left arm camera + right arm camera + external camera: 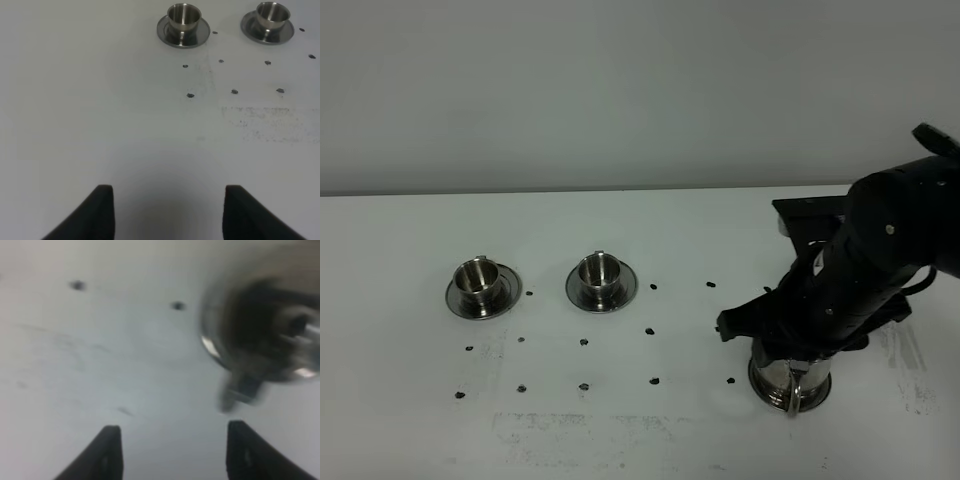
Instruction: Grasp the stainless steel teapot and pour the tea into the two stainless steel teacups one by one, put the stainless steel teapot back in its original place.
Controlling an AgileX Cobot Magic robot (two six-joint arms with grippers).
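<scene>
White table against a bare pale wall, in soft, even light.

The table (390, 240) is a flat matte white top that fills the lower part of the high view. Its far edge meets a plain grey-white wall (620, 90) along a thin dark seam (520, 192) running straight across. Small dark marks (653, 329) dot the middle of the table in rough rows, set well apart from one another. Nearer the front edge lies a wide band of faint grey scuffing (620, 430), and a smaller patch of grey streaks (910, 360) shows toward the right side. The light is diffuse, and shadows on the white top are weak and soft-edged.
</scene>
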